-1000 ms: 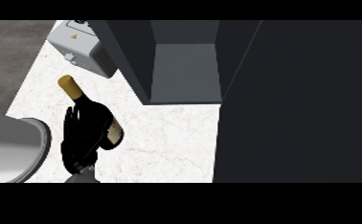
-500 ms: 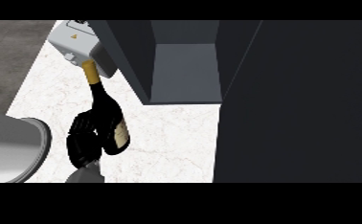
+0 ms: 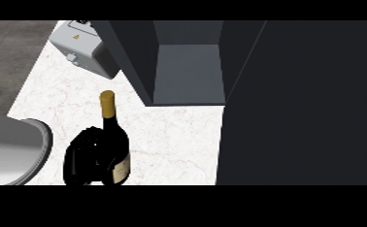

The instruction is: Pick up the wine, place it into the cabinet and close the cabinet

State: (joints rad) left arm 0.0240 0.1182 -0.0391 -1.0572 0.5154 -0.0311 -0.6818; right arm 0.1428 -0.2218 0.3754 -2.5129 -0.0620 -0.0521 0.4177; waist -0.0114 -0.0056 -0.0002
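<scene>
Left hand (image 3: 84,157) curled round wine (image 3: 113,141), gold top pointing up-view; open cabinet (image 3: 188,71) up-right, white toaster (image 3: 82,49) beyond, sink (image 3: 28,153) at left

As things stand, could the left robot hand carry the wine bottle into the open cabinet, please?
Probably yes: the left robot hand holds the wine bottle, and bare counter separates it from the open cabinet.
</scene>
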